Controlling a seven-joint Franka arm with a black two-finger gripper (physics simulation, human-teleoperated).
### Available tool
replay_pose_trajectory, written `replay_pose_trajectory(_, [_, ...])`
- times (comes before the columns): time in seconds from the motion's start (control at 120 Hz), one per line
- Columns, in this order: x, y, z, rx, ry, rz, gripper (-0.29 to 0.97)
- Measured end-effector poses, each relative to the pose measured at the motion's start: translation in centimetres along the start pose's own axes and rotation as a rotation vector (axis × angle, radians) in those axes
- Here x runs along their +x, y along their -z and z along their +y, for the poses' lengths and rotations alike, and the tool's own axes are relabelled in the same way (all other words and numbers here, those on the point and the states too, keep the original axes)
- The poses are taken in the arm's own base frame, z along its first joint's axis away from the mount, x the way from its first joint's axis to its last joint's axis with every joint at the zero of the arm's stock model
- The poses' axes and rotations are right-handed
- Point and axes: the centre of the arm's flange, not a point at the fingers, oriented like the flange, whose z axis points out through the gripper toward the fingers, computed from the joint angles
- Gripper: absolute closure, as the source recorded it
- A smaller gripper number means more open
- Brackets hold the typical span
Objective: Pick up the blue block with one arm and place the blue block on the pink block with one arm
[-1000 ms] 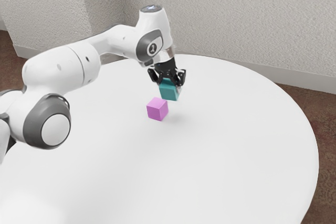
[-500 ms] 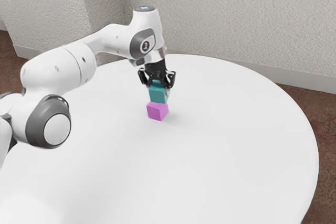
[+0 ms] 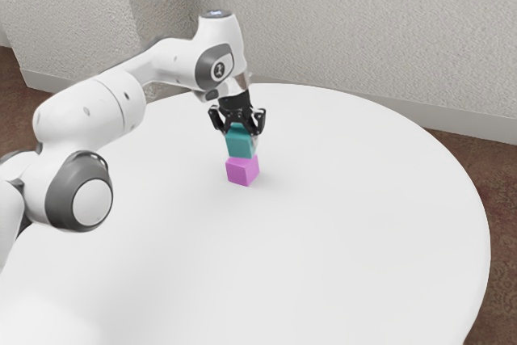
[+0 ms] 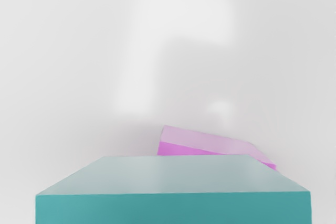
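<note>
Gripper (image 3: pixel 239 128): closed on the blue block (image 3: pixel 241 145), one finger on each of two opposite sides.
Blue block position: directly above the pink block (image 3: pixel 241 172); contact cannot be confirmed.
Done: pick-up, alignment.
Remaining: lower onto the pink block; release.

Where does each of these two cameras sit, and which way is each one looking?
Exterior view: sits off to the arm's side, raised, looking down across the round white table; the white arm enters from the exterior view's left, its pincer shut on the blue block above the pink block.
Wrist view: rides on the arm's hand, looking down past the blue block just under it to the pink block and table.
Shared: both show the two blocks and the table.
</note>
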Motion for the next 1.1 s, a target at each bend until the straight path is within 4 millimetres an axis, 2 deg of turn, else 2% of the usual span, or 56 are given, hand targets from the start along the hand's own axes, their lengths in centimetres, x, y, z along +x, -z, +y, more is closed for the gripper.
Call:
replay_pose_trajectory(0.267, [0.0, -0.8, 0.6, -0.004, 0.005, 0.02, 0.35])
replay_pose_trajectory(0.55, [0.0, -1.0, -0.2, 0.0, -0.011, 0.014, 0.35])
replay_pose_trajectory(0.858, [-0.3, -1.4, 0.7, -0.002, -0.001, 0.01, 0.35])
replay_pose_trajectory(1.1, [-0.4, -1.2, 1.0, -0.007, 0.002, 0.002, 0.12])
